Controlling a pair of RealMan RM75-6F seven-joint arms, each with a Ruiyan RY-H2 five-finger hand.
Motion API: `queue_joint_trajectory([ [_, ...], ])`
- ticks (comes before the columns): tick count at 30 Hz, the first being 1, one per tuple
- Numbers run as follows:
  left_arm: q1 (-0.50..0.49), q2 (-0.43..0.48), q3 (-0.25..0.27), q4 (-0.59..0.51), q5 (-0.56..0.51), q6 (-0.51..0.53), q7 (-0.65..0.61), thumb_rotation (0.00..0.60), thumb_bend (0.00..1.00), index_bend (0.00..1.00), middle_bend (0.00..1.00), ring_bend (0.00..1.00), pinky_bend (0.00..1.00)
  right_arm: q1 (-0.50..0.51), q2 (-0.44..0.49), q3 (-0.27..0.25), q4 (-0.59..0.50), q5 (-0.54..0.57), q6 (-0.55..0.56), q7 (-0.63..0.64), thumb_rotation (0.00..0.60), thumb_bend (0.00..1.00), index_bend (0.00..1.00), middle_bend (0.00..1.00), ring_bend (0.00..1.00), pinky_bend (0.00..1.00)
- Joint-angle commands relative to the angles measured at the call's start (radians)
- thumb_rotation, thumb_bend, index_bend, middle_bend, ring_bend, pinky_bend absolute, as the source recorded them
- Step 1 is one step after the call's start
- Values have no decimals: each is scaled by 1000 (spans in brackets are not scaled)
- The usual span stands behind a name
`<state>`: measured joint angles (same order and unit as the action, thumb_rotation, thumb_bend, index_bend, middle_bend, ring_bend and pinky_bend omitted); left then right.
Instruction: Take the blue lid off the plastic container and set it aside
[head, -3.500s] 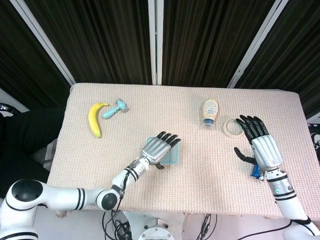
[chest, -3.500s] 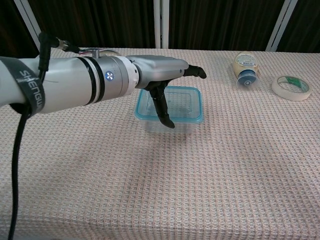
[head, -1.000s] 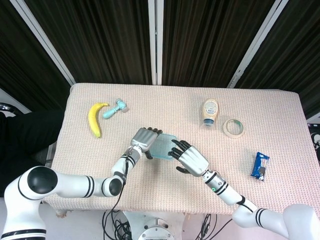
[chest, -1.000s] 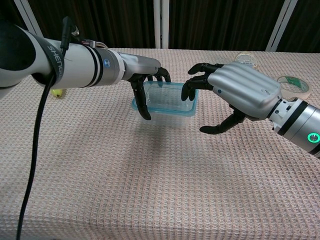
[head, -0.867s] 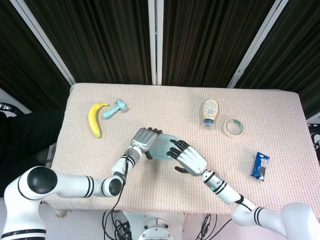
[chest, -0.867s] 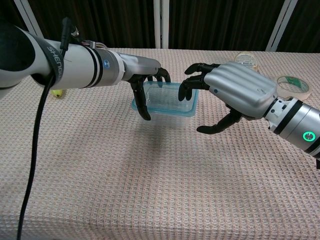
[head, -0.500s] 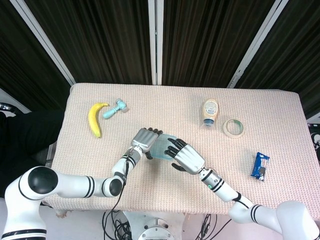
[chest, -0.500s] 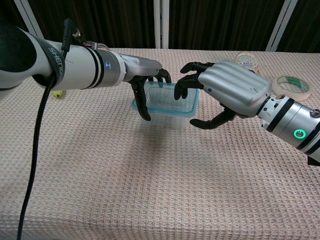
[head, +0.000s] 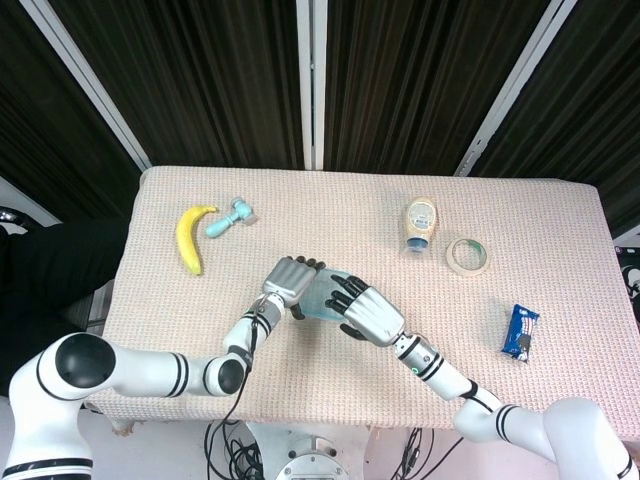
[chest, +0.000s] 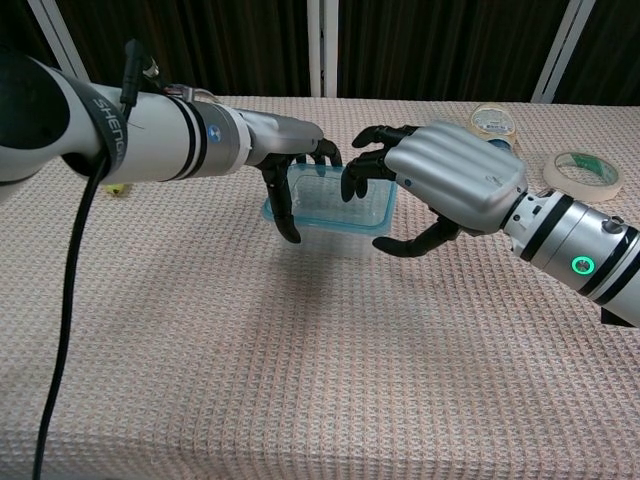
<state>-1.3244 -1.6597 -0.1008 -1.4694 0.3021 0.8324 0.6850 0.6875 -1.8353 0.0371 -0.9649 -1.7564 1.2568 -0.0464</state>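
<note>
The clear plastic container (chest: 318, 237) with its blue lid (chest: 330, 196) is near the table's middle, turned a little and resting on the cloth. My left hand (chest: 287, 148) grips its left end, thumb down the front wall and fingers over the far rim. My right hand (chest: 448, 180) is at the right end, with its fingers (chest: 362, 172) curled over the lid's right edge and its thumb (chest: 408, 243) hooked low beside the right wall; no firm hold shows. In the head view the container (head: 320, 297) is mostly hidden between the left hand (head: 289, 282) and right hand (head: 367, 312).
A banana (head: 190, 237) and a teal tool (head: 232, 215) lie at the back left. A squeeze bottle (head: 420, 224) and a tape roll (head: 467, 255) lie at the back right. A blue packet (head: 518, 332) sits near the right edge.
The right hand has swept in from the far right side to the container's right end and curled its fingers over the lid. The left hand has closed on the container and turned it a little.
</note>
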Motion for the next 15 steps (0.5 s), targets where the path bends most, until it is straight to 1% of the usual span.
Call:
queue_joint_trajectory([
  [1,1,0,0,-1,0,1,2,600,169,243,313,222,271,3,-2,0,2,3,0,-1,600,209,379,364,145,270],
  [9,4,-2,4,-2,3,5,10,600,169,243,314,222,271,10,0,1,0,12,5,-9,600,209,381,365,145,269],
  [15,11,-18,10,9,30,21,15,600,169,243,318,221,271,13,10,3,-13,14,17,-10,600,209,383,365,145,269],
])
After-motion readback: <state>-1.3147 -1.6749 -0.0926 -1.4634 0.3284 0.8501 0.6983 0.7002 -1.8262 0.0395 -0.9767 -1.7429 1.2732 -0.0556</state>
